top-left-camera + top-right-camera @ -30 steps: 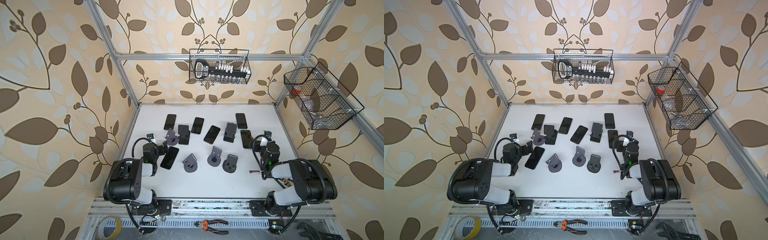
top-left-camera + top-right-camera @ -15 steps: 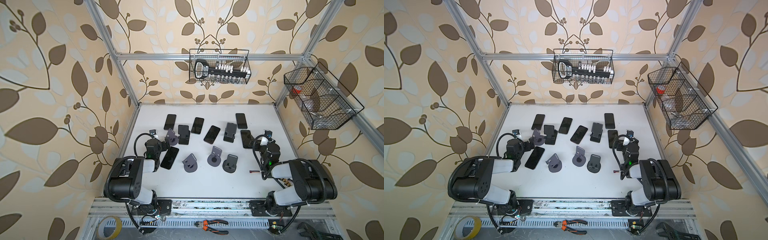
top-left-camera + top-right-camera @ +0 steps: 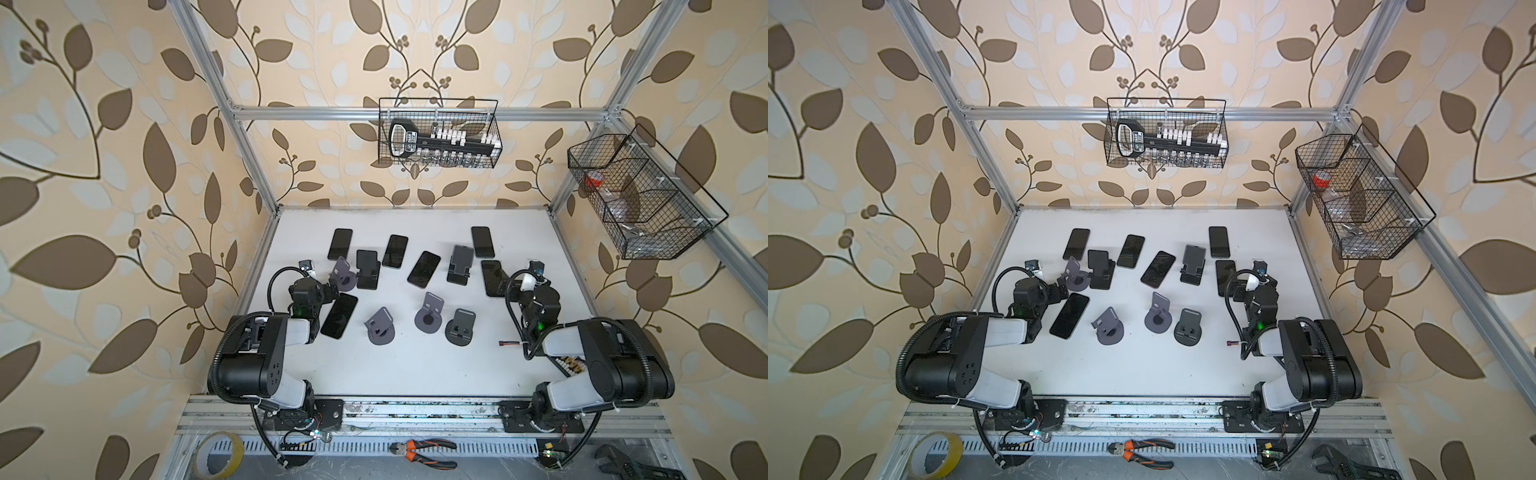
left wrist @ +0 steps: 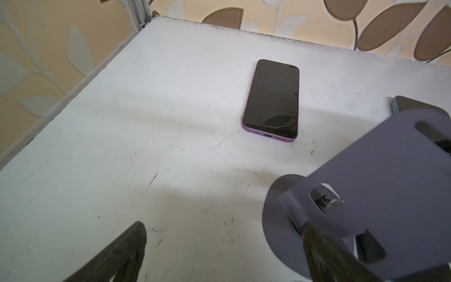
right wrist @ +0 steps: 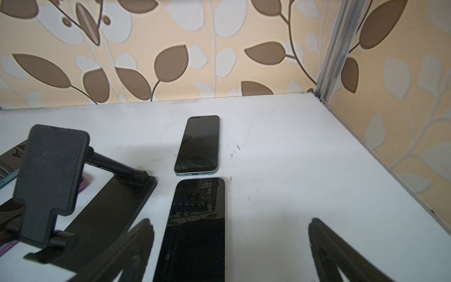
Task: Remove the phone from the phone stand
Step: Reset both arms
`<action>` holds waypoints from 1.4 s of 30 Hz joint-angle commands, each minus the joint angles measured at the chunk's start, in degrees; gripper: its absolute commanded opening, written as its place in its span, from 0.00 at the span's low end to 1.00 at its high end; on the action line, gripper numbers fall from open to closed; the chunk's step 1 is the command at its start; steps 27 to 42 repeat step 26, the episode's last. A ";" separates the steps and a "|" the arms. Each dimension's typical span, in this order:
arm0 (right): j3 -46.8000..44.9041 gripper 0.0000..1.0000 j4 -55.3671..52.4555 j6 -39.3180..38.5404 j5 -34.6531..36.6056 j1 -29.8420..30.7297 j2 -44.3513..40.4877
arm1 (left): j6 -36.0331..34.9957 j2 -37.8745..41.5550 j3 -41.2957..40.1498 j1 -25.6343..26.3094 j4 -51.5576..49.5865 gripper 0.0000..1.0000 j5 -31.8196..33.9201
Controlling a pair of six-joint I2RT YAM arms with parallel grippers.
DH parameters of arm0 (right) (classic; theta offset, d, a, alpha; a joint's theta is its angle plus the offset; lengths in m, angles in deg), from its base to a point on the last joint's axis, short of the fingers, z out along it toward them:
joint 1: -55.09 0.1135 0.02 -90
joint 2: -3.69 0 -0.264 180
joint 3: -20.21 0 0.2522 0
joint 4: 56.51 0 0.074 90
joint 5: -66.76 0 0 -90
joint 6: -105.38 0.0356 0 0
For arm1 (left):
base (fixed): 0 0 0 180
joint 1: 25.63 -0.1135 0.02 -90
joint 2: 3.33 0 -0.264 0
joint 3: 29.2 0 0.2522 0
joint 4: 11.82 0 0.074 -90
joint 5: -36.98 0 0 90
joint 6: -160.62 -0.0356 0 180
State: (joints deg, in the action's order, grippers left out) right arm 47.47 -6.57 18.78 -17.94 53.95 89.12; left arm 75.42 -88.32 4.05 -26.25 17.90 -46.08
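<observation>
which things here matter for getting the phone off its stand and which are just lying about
For the job: no phone on any stand; left hand, open nearby.

Lying about: flat phones; empty grey stands; both black stands; tape roll; pliers; wire baskets.

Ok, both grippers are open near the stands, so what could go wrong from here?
The left gripper has one finger at the purple stand, possibly touching; any forward move could shove or tip it. The right gripper hangs over a phone lying flat; dropping there might scrape its screen or pinch the wrong phone.
</observation>
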 commanded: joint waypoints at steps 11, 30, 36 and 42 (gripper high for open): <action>-0.23 1.00 1.34 0.56 -0.83 -0.16 0.35 | -1.20 -0.75 1.96 1.85 -0.23 0.99 3.44; -0.40 1.00 1.50 0.51 -0.85 -0.10 0.27 | -1.54 -0.22 1.56 2.10 0.20 0.99 3.79; -0.40 1.00 1.50 0.51 -0.85 -0.10 0.27 | -1.54 -0.22 1.56 2.10 0.20 0.99 3.79; -0.40 1.00 1.50 0.51 -0.85 -0.10 0.27 | -1.54 -0.22 1.56 2.10 0.20 0.99 3.79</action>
